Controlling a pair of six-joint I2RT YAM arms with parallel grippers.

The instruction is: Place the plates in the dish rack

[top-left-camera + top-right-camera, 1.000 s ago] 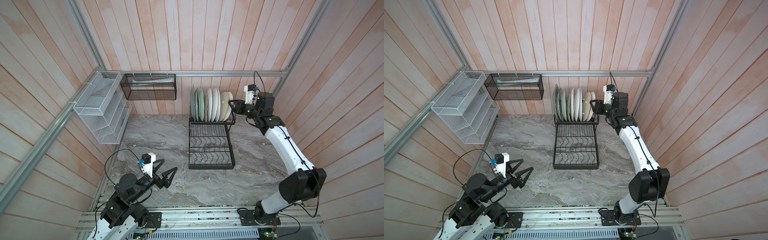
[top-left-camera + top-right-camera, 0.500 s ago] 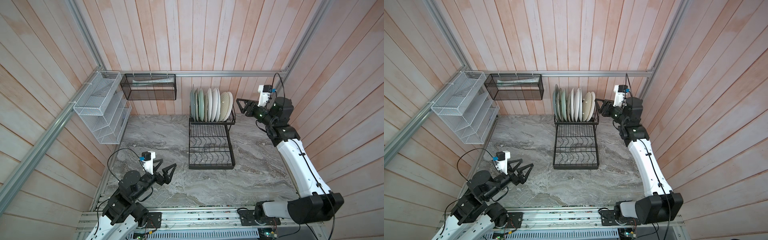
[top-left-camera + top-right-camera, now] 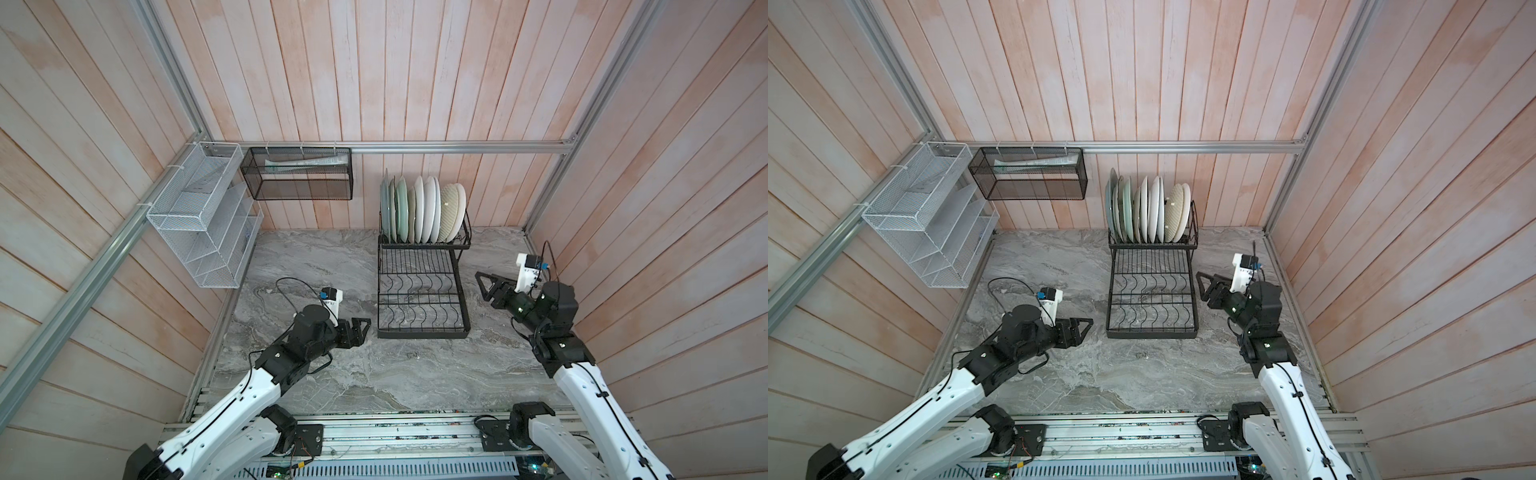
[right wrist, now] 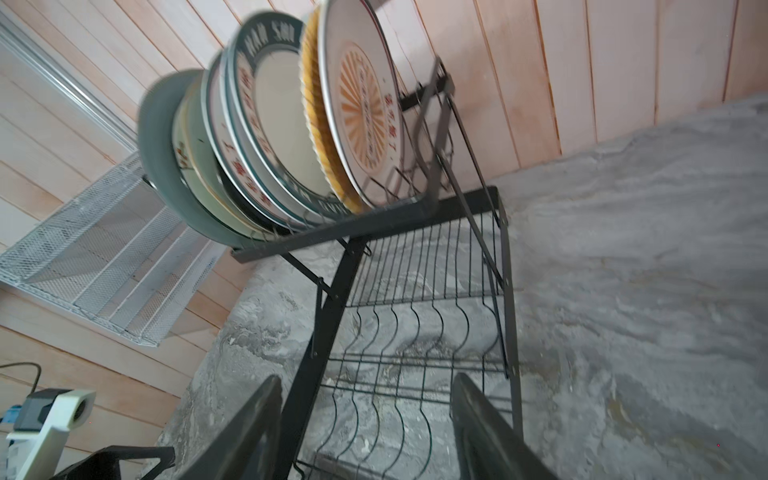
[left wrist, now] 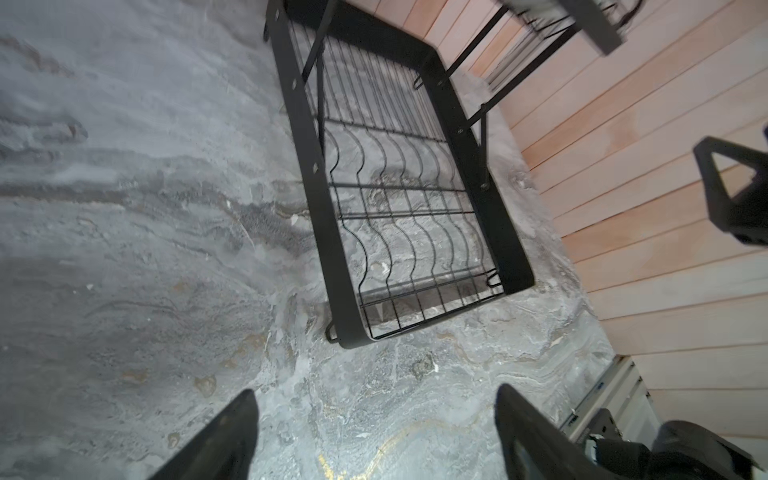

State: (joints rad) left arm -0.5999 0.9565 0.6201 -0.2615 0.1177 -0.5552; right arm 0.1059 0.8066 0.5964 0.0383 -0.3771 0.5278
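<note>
In both top views the plates [image 3: 419, 210] stand on edge in the dish rack's [image 3: 420, 331] upper tier, and its lower tier is bare. They look stiff, heavy, slick and breakable, so the rim is the best place to grip. The left gripper [image 3: 362, 330] and right gripper [image 3: 484, 286] flank the rack, touching nothing.

In the left wrist view, the jaws are wide apart and empty above the table [image 5: 124, 216].

In the right wrist view, the jaws are apart and empty, facing the rack.

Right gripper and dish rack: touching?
Apart. In a top view, bare marble shows between the right gripper and the right edge of the dish rack; its open jaws hold nothing.
</note>
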